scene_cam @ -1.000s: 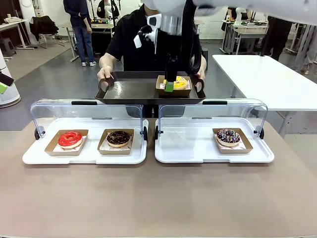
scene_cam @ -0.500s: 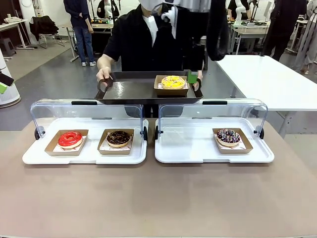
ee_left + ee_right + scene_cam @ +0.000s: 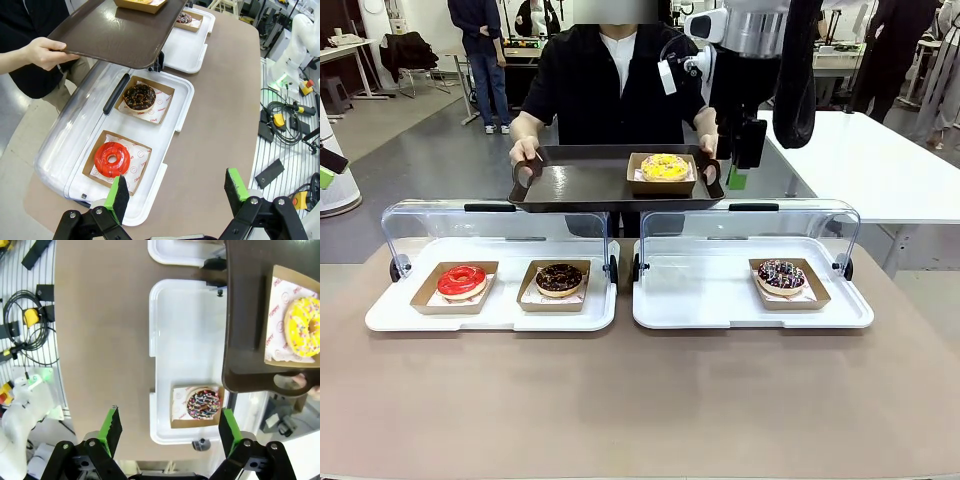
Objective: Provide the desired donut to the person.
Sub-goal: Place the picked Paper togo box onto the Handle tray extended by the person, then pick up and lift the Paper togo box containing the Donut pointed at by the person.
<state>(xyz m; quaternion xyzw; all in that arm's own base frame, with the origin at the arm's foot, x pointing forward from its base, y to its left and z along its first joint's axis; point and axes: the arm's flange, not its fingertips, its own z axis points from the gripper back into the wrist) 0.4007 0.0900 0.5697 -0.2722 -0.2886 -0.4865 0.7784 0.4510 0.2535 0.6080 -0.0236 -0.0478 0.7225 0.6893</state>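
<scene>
Right gripper (image 3: 170,429): jaws spread wide, nothing held, placed just beside one end of the brown tray (image 3: 245,315), which is gripped at both handles by the person (image 3: 610,90). The yellow sprinkled donut (image 3: 304,326) is seen on that tray, in a cardboard holder (image 3: 665,186). A dark sprinkled donut (image 3: 203,404) is shown below the tray, in a white case (image 3: 155,340). Left gripper (image 3: 177,192): likewise wide and empty, well apart from the tray, with a red donut (image 3: 111,159) lying between.

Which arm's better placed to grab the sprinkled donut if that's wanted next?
Right, probably: its open jaws point down at the sprinkled donut; the left arm's jaws face the red donut on the other tray.
</scene>
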